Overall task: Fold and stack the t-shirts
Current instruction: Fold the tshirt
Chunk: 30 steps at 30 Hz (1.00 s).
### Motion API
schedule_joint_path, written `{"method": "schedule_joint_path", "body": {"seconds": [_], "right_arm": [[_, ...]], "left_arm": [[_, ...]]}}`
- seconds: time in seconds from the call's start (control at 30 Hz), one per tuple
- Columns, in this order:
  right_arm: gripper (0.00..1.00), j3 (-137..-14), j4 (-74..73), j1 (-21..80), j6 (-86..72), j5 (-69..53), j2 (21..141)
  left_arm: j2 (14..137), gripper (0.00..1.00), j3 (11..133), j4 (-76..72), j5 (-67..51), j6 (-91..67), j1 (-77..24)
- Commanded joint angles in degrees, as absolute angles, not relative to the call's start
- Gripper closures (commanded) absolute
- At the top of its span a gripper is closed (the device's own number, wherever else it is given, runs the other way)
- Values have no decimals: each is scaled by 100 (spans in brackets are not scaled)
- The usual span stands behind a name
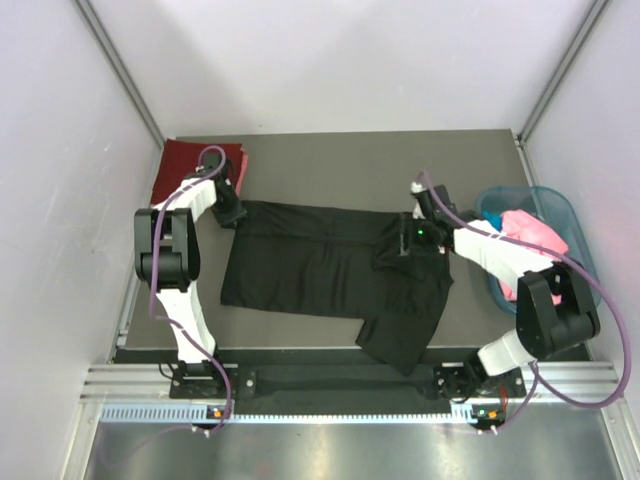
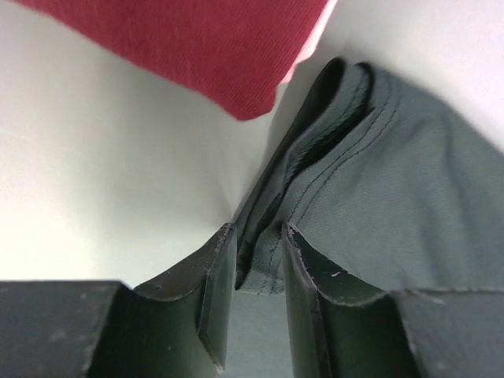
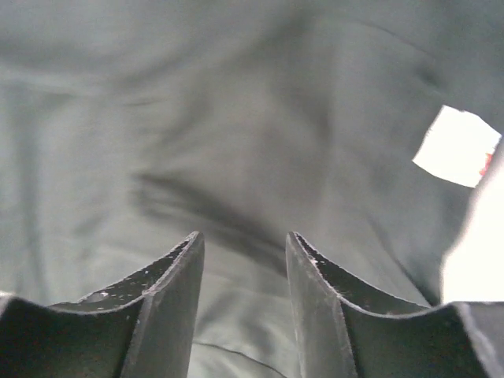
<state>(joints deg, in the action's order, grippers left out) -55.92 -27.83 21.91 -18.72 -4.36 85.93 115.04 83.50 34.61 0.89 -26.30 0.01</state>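
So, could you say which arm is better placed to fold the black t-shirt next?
Left, probably: the left gripper is part open around the black t-shirt's hem, while the right gripper hangs open over it.

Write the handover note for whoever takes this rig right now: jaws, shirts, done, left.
Left gripper: jaws part open around the folded far-left edge of the black t-shirt.
Right gripper: jaws open over the black cloth, holding nothing.
Dark red t-shirt: folded, far left corner of the table.
Pink t-shirt: bunched in the teal basket on the right.
Done: red folded; black laid out and partly folded, one end trailing toward the near edge.
Left: finish folding the black, stack it, then probably the basket's shirts.
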Motion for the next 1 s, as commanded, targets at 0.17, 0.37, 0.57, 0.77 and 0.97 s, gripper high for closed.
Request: {"method": "schedule_joint_path", "body": {"seconds": [0.17, 0.37, 0.57, 0.77, 0.97], "right_arm": [[52, -4799, -2909, 1846, -3383, 668, 7840], [55, -4439, -2769, 1846, -3709, 896, 7752], [56, -4246, -2602, 1846, -3876, 967, 7752], [58, -3903, -2171, 1846, -4183, 879, 7664], [66, -3815, -2013, 1863, -4298, 923, 7655]], "left_arm": [[11663, 64, 8130, 3164, -139, -2839, 44], [11760, 66, 8147, 3155, -132, -2821, 70], [11803, 72, 8174, 3129, -141, -2821, 79], [11856, 87, 8209, 3085, -211, -2777, 79], [11821, 100, 8226, 3041, -184, -2777, 88]]}}
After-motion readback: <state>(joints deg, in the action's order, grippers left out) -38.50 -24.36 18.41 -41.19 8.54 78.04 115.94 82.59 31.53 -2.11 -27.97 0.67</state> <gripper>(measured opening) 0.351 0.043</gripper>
